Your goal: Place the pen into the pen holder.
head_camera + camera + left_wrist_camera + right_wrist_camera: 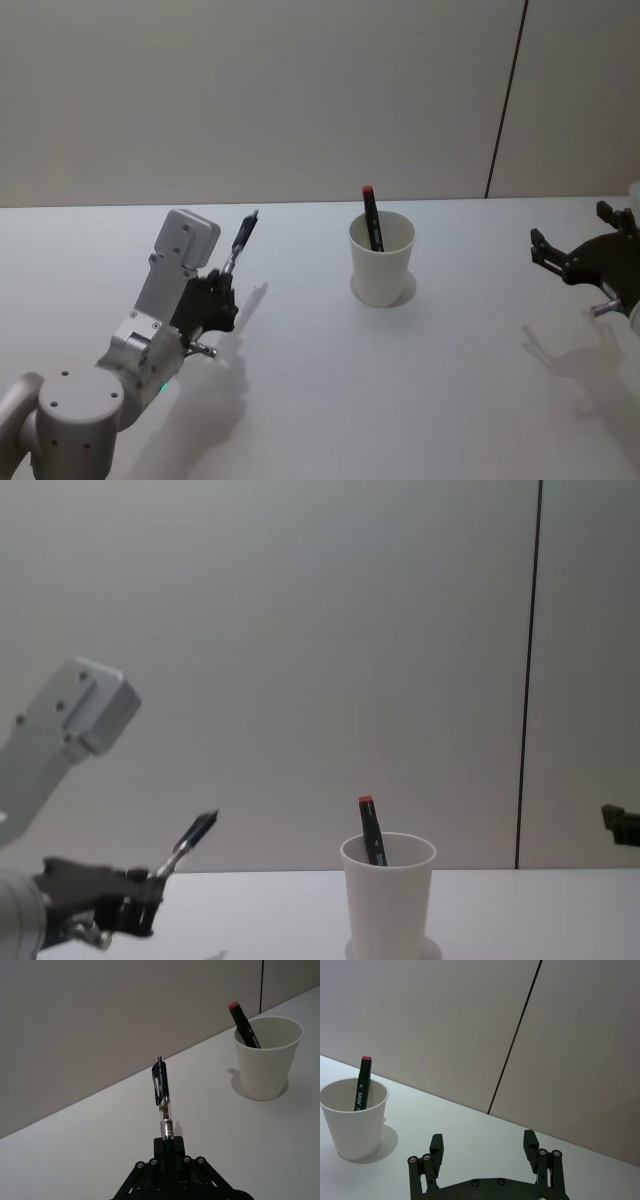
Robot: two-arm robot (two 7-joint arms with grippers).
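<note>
Left hand (226,280): raised left of holder (381,268), clamping pen (243,238) tilted up. Right hand (484,1143): spread, empty, far right. White bench (400,400), plain wall (300,100).

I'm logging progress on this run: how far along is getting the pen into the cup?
Done: the pen is grasped, with the left gripper shut on it and holding it above the table, left of the cup. The cup already holds a red-capped marker. Left to do: carry the pen over the cup and release it inside. The right gripper sits open and idle on the right.
</note>
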